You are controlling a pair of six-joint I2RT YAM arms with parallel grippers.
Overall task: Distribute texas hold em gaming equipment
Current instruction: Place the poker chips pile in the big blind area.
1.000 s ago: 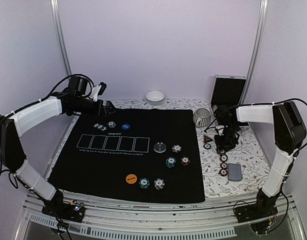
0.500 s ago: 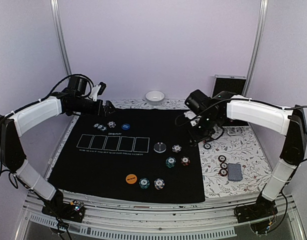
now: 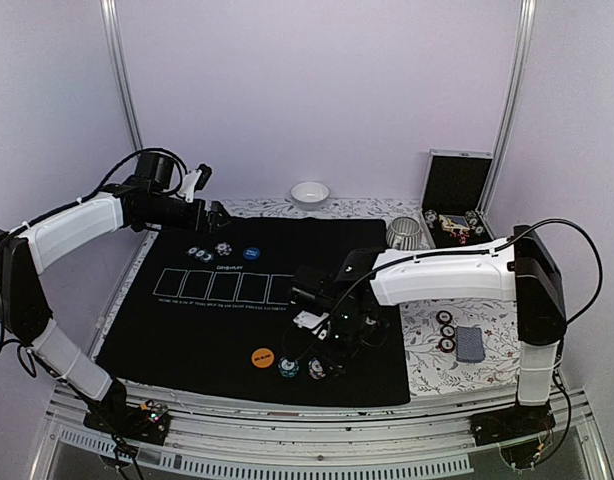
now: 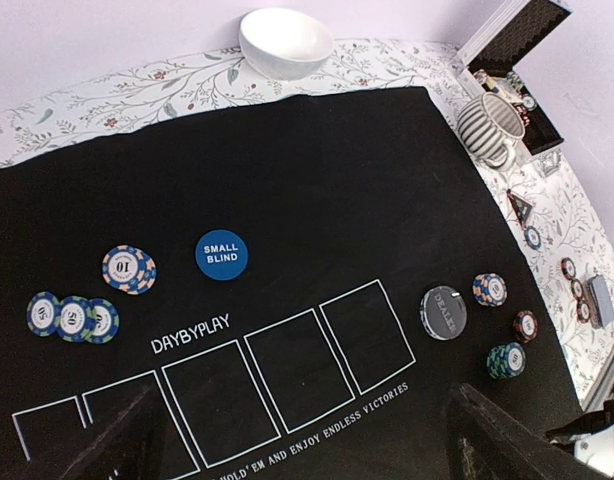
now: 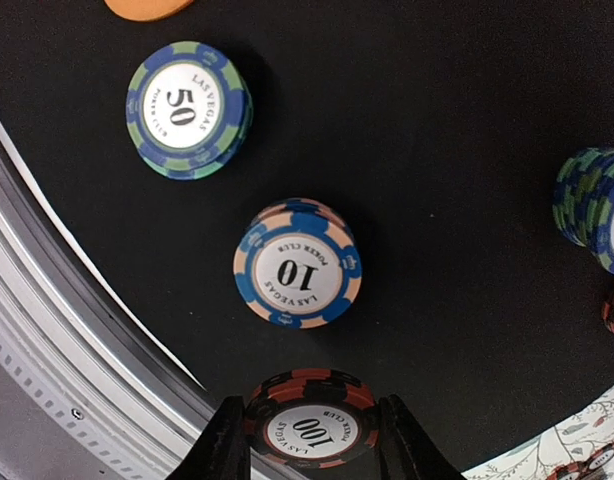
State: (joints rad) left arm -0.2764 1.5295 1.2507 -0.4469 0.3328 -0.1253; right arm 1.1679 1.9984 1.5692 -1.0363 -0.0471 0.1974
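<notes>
**Top view.** The black mat (image 3: 187, 330) on the worktop (image 3: 487, 300) already carries a share at its far side: the far chips (image 3: 204, 255) and a blue disc (image 3: 251, 254). At its near edge lies an orange disc (image 3: 263, 357). Off the mat to the right, spare chips (image 3: 447, 320) and the playing cards (image 3: 470, 343) wait on the floral cloth, and there are more chips in the open case (image 3: 455, 190). The left pincer (image 3: 215, 214) hangs over the far left corner. The right arm (image 3: 437, 272) reaches across to the near side.

**Left wrist view.** The left pincer's fingers are spread wide with nothing between them. The printed card boxes (image 4: 287, 360) are bare (so no cards dealt, I judge). The dealer button (image 4: 444, 313) sits on the mat's right part. The red triangular marker (image 4: 520, 205) is off the mat, near the mug (image 4: 495, 125).

**Right wrist view.** The right pincer (image 5: 312, 430) is clamped on a black-and-red 100 chip (image 5: 309, 432). It is above the mat near its near edge, close to the 10 stack (image 5: 298, 265) and the 50 stack (image 5: 187, 110). I cannot tell whether the chip touches the mat.

I judge the task roughly midway. Chips are shared out at several seats, while the cards, the marker and the spare chips are left.
</notes>
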